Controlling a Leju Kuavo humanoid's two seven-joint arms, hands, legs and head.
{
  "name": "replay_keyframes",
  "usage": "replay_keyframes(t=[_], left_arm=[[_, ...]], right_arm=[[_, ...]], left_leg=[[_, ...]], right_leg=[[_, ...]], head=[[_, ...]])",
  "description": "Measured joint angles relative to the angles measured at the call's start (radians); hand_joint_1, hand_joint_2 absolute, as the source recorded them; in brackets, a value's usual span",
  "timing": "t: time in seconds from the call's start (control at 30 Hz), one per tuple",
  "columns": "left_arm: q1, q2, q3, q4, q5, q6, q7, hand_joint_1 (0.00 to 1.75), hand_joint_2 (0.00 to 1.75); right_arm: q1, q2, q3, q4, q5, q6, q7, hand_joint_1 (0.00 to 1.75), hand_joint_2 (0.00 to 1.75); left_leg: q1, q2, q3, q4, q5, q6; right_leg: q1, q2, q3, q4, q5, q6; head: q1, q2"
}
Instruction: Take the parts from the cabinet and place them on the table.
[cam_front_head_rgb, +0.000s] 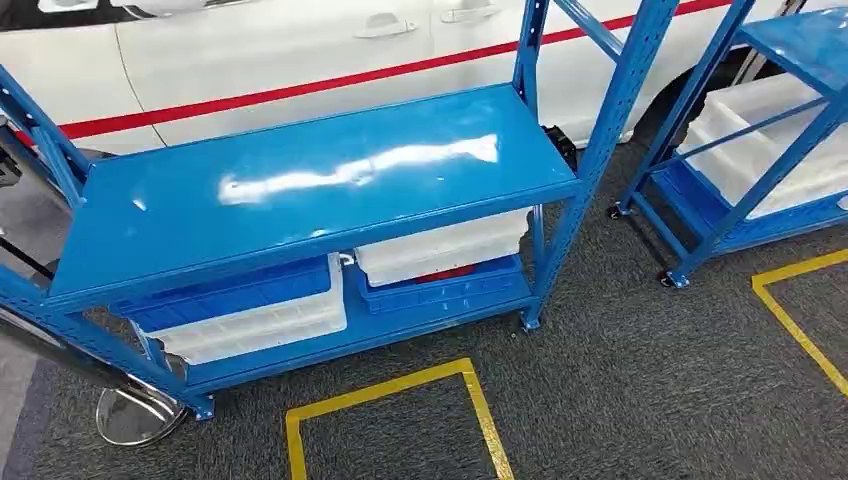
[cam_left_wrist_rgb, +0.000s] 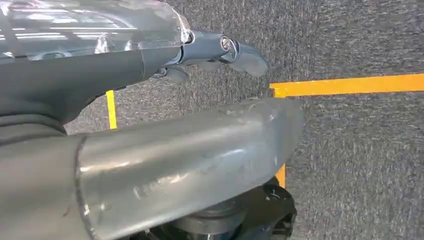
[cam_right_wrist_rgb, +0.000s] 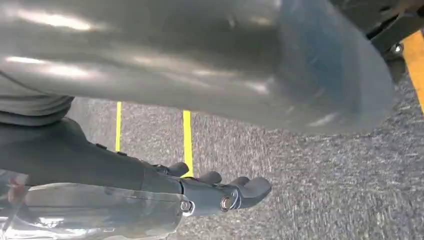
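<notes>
Below, left hand (cam_left_wrist_rgb: 220, 52) empty, fingers loosely spread over carpet (cam_left_wrist_rgb: 350, 150); right hand (cam_right_wrist_rgb: 220, 192) likewise empty, spread

Blue rack (cam_front_head_rgb: 300, 190): shiny painted metal. Bins (cam_front_head_rgb: 440, 250): smooth white and blue plastic. Carpet (cam_front_head_rgb: 620, 390): rough grey cloth w/ yellow tape (cam_front_head_rgb: 400, 388).

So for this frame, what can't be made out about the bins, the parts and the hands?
- Head view: the bins sit under the blue shelf, which hides what they hold; no parts can be told.
- Head view: the second rack is cut off by the right edge.
- Left wrist view: left hand partly hidden by its thumb.
- Right wrist view: right hand, likewise.
</notes>
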Motion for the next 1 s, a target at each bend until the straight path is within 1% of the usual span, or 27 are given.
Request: replay_keyframes(t=[0.03, 0.07, 0.1, 0.13, 0.17, 0.2, 0.23, 0.27, 0.3, 0.33, 0.37, 0.43, 0.47, 0.5, 0.53, 0.6, 0.63, 0.67, 0.7, 0.73, 0.77, 0.8, 0.83, 0.87, 0.93, 0.97, 1.0], left_arm=[[-0.001, 0.000, 0.000, 0.000, 0.000, 0.002, -0.001, 0.00, 0.00], [-0.001, 0.000, 0.000, 0.000, 0.002, 0.004, -0.001, 0.00, 0.00], [-0.001, 0.000, 0.000, 0.000, 0.003, 0.006, -0.001, 0.00, 0.00], [-0.001, 0.000, -0.001, 0.000, 0.003, 0.008, -0.002, 0.00, 0.00], [-0.001, 0.000, -0.001, 0.002, 0.005, 0.010, -0.002, 0.00, 0.00], [-0.001, 0.000, -0.003, 0.002, 0.006, 0.011, -0.002, 0.00, 0.00], [0.000, 0.000, -0.003, 0.003, 0.007, 0.015, -0.002, 0.00, 0.00], [0.000, 0.000, -0.005, 0.004, 0.011, 0.019, -0.002, 0.00, 0.00], [-0.001, 0.000, -0.006, 0.005, 0.012, 0.021, -0.003, 0.00, 0.00], [0.000, 0.000, -0.007, 0.007, 0.012, 0.023, -0.003, 0.00, 0.00], [-0.001, 0.000, -0.011, 0.008, 0.013, 0.025, -0.004, 0.00, 0.00], [0.000, 0.000, -0.013, 0.011, 0.013, 0.029, -0.004, 0.00, 0.00], [-0.001, 0.000, -0.014, 0.013, 0.013, 0.031, -0.004, 0.00, 0.00], [-0.001, -0.003, -0.016, 0.016, 0.012, 0.034, -0.008, 0.00, 1.75], [-0.004, -0.003, -0.016, 0.020, 0.003, 0.036, -0.016, 0.00, 1.75], [-0.018, -0.003, -0.011, 0.037, -0.019, 0.037, -0.035, 0.00, 1.75], [-0.022, -0.003, -0.006, 0.045, -0.031, 0.036, -0.047, 0.00, 1.75], [-0.026, -0.003, -0.002, 0.052, -0.034, 0.034, -0.054, 0.00, 1.75], [-0.030, -0.003, 0.003, 0.057, -0.040, 0.033, -0.057, 0.00, 1.75], [-0.031, -0.003, 0.005, 0.064, -0.042, 0.032, -0.059, 0.00, 1.75], [-0.033, -0.003, 0.006, 0.068, -0.046, 0.029, -0.064, 0.00, 1.75], [-0.037, -0.003, 0.011, 0.076, -0.057, 0.024, -0.073, 0.00, 1.75], [-0.045, -0.003, 0.019, 0.084, -0.065, 0.021, -0.079, 0.00, 1.75], [-0.051, -0.003, 0.027, 0.091, -0.073, 0.016, -0.086, 0.00, 1.75], [-0.063, -0.003, 0.034, 0.105, -0.082, 0.013, -0.094, 0.00, 1.75], [-0.068, -0.002, 0.037, 0.110, -0.085, 0.011, -0.098, 0.00, 1.75], [-0.070, -0.002, 0.040, 0.115, -0.087, 0.010, -0.100, 0.00, 0.00]], right_arm=[[0.000, 0.000, 0.000, 0.001, 0.001, 0.000, -0.002, 0.00, 0.00], [0.000, 0.000, -0.001, 0.002, 0.002, 0.000, -0.004, 0.00, 0.00], [0.000, 0.000, -0.001, 0.003, 0.003, 0.000, -0.006, 0.00, 0.00], [0.000, 0.000, -0.002, 0.004, 0.004, 0.000, -0.007, 0.00, 0.00], [0.000, 0.000, -0.002, 0.006, 0.006, 0.001, -0.008, 0.00, 0.00], [0.000, 0.000, -0.003, 0.007, 0.010, 0.003, -0.008, 0.00, 0.00], [-0.001, 0.000, -0.003, 0.008, 0.013, 0.004, -0.008, 0.00, 0.00], [-0.001, 0.000, -0.003, 0.008, 0.017, 0.006, -0.008, 0.00, 0.00], [0.000, 0.001, -0.003, 0.009, 0.018, 0.006, -0.008, 0.00, 0.00], [-0.002, 0.002, -0.004, 0.011, 0.019, 0.007, -0.008, 0.00, 0.00], [-0.002, 0.002, -0.005, 0.011, 0.021, 0.007, -0.008, 0.00, 0.00], [-0.002, 0.002, -0.005, 0.014, 0.024, 0.009, -0.008, 0.00, 0.00], [-0.004, 0.002, -0.005, 0.014, 0.029, 0.009, -0.010, 0.00, 0.00], [-0.004, 0.002, -0.006, 0.016, 0.040, 0.010, -0.016, 0.00, 0.00], [-0.007, 0.002, -0.006, 0.018, 0.053, 0.016, -0.033, 0.00, 0.00], [-0.014, 0.002, -0.011, 0.031, 0.088, 0.030, -0.080, 0.00, 0.00], [-0.018, 0.002, -0.019, 0.039, 0.110, 0.041, -0.112, 0.00, 0.00], [-0.020, 0.002, -0.024, 0.044, 0.122, 0.047, -0.134, 0.00, 0.00], [-0.022, 0.002, -0.027, 0.050, 0.130, 0.052, -0.144, 0.00, 1.75], [-0.024, 0.001, -0.031, 0.053, 0.135, 0.054, -0.151, 0.00, 1.75], [-0.026, 0.001, -0.033, 0.057, 0.145, 0.055, -0.162, 0.00, 1.75], [-0.032, 0.001, -0.040, 0.066, 0.163, 0.059, -0.181, 0.00, 1.75], [-0.040, 0.001, -0.045, 0.078, 0.177, 0.061, -0.200, 0.00, 1.75], [-0.049, 0.002, -0.051, 0.088, 0.193, 0.062, -0.221, 0.00, 1.75], [-0.058, 0.001, -0.057, 0.103, 0.208, 0.063, -0.240, 0.00, 1.75], [-0.063, 0.002, -0.059, 0.110, 0.212, 0.063, -0.246, 0.00, 1.75], [-0.068, 0.002, -0.060, 0.116, 0.216, 0.062, -0.249, 0.00, 1.75]], left_leg=[[0.002, 0.001, -0.027, 0.059, -0.044, -0.006], [0.004, 0.001, -0.065, 0.137, -0.088, -0.011], [0.006, 0.001, -0.100, 0.211, -0.118, -0.013], [0.006, 0.001, -0.127, 0.261, -0.129, -0.014], [0.006, 0.001, -0.133, 0.266, -0.114, -0.012], [0.006, 0.001, -0.117, 0.222, -0.076, -0.008], [0.005, 0.001, -0.080, 0.140, -0.025, -0.001], [0.002, 0.001, -0.036, 0.044, 0.025, 0.010], [-0.004, 0.001, -0.012, -0.023, 0.041, 0.024], [-0.007, 0.005, -0.012, -0.027, 0.036, 0.026], [-0.010, 0.005, -0.011, -0.029, 0.038, 0.029], [-0.013, 0.004, -0.012, -0.037, 0.039, 0.035], [-0.003, 0.003, 0.007, -0.059, 0.048, 0.042], [-0.001, 0.006, 0.017, -0.076, 0.054, 0.044], [0.002, 0.008, 0.023, -0.084, 0.056, 0.051], [0.003, 0.008, 0.026, -0.086, 0.053, 0.055], [0.003, 0.008, 0.028, -0.085, 0.050, 0.055], [0.003, 0.007, 0.031, -0.085, 0.046, 0.054], [0.004, 0.006, 0.038, -0.085, 0.041, 0.052], [0.006, 0.005, 0.044, -0.085, 0.036, 0.048], [0.007, 0.004, 0.053, -0.083, 0.029, 0.043], [0.006, 0.004, 0.058, -0.079, 0.021, 0.036], [-0.001, 0.004, 0.058, -0.071, 0.013, 0.027], [-0.001, 0.003, 0.058, -0.072, 0.013, 0.022], [0.002, 0.003, 0.060, -0.075, 0.012, 0.014], [0.002, 0.003, 0.062, -0.074, 0.009, 0.008], [0.006, 0.004, 0.063, -0.059, -0.001, 0.002]], right_leg=[[0.000, -0.003, -0.001, 0.000, 0.000, -0.004], [0.001, -0.004, -0.003, 0.000, -0.001, -0.005], [0.004, -0.006, -0.003, 0.000, -0.002, -0.006], [0.006, -0.006, -0.003, 0.001, -0.003, -0.008], [0.007, -0.006, -0.001, 0.001, -0.004, -0.008], [0.009, -0.006, 0.002, 0.001, -0.007, -0.008], [0.011, -0.006, 0.008, 0.000, -0.010, -0.008], [0.014, -0.006, 0.014, 0.000, -0.014, -0.008], [0.011, -0.006, 0.015, -0.001, -0.016, -0.008], [0.017, -0.005, 0.015, 0.000, -0.020, 0.000], [0.013, -0.003, 0.014, -0.004, -0.020, 0.005], [0.011, -0.004, 0.019, -0.015, -0.018, 0.016], [0.020, -0.007, 0.025, -0.020, -0.021, 0.024], [0.016, -0.007, 0.028, -0.001, -0.029, 0.027], [0.014, -0.006, 0.003, 0.044, -0.058, 0.030], [0.011, -0.005, -0.080, 0.191, -0.127, 0.035], [0.009, -0.005, -0.122, 0.256, -0.144, 0.038], [0.007, -0.005, -0.140, 0.273, -0.132, 0.040], [0.005, -0.005, -0.132, 0.242, -0.092, 0.042], [0.003, -0.005, -0.106, 0.175, -0.040, 0.044], [0.000, -0.005, -0.067, 0.086, 0.014, 0.044], [-0.002, -0.006, -0.031, -0.004, 0.047, 0.043], [0.004, -0.003, -0.028, -0.010, 0.033, 0.038], [0.004, -0.002, -0.031, -0.009, 0.035, 0.029], [0.009, -0.001, -0.032, -0.010, 0.033, 0.019], [0.005, -0.001, -0.030, -0.016, 0.035, 0.013], [0.001, -0.004, -0.025, -0.021, 0.038, 0.006]], head=[[-0.003, 0.000], [-0.003, 0.000], [-0.002, 0.000], [-0.002, 0.000], [-0.002, 0.000], [-0.002, 0.000], [-0.002, 0.000], [-0.003, 0.000], [-0.002, 0.000], [0.003, 0.000], [-0.002, 0.000], [-0.001, 0.000], [0.000, 0.000], [0.001, 0.000], [0.006, 0.000], [0.006, 0.000], [0.005, 0.000], [0.006, 0.000], [0.006, 0.000], [0.006, 0.000], [0.006, 0.000], [0.007, 0.000], [0.007, 0.000], [0.006, 0.000], [0.006, 0.000], [0.007, 0.000], [0.006, 0.000]])
